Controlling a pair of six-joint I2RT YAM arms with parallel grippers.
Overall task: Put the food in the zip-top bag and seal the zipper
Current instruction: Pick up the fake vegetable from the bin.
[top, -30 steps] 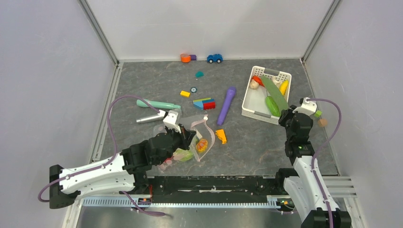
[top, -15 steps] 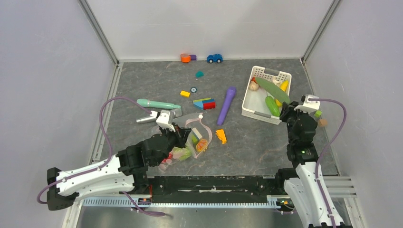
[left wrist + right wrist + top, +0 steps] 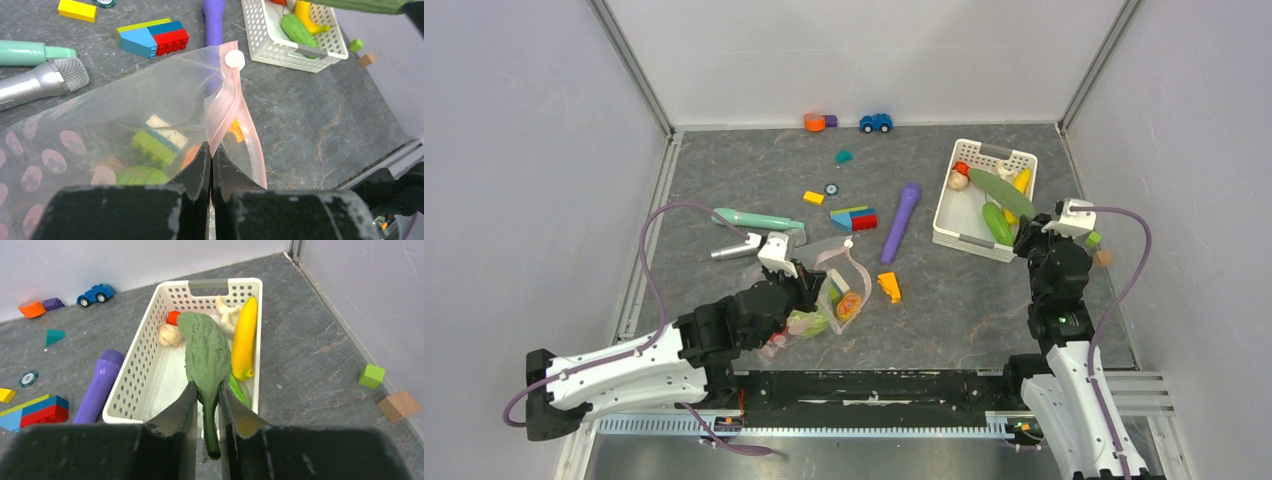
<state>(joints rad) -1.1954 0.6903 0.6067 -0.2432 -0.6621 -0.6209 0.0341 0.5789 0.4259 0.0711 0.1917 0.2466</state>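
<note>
Grey table [image 3: 964, 310] with white walls all round. On it, the right gripper [image 3: 205, 405] has its jaws squeezed on the thin end of the long green cucumber [image 3: 207, 352]. The cucumber sticks out over the white basket [image 3: 145, 370], above the yellow banana [image 3: 244, 340] and the other food left inside.

The left gripper [image 3: 210, 160] has its jaws pressed tight on the pink zipper [image 3: 226, 107] of the zip-top bag [image 3: 100, 100]. The bag lies on the table, well apart from the basket, with some green and orange food already inside.

What could go wrong: the cucumber is long and held only by its tip, so it could swing, twist or slip out on the way to the bag. Its far end could also bump the basket wall. The bag's mouth is held on one side only and looks narrow, so the long cucumber may catch on the edge and push the floppy bag away.

Compared with a second ago, the cucumber has come up out of the basket and turned more sideways, and the right arm has pulled back a little. The left arm and the bag have barely moved.
</note>
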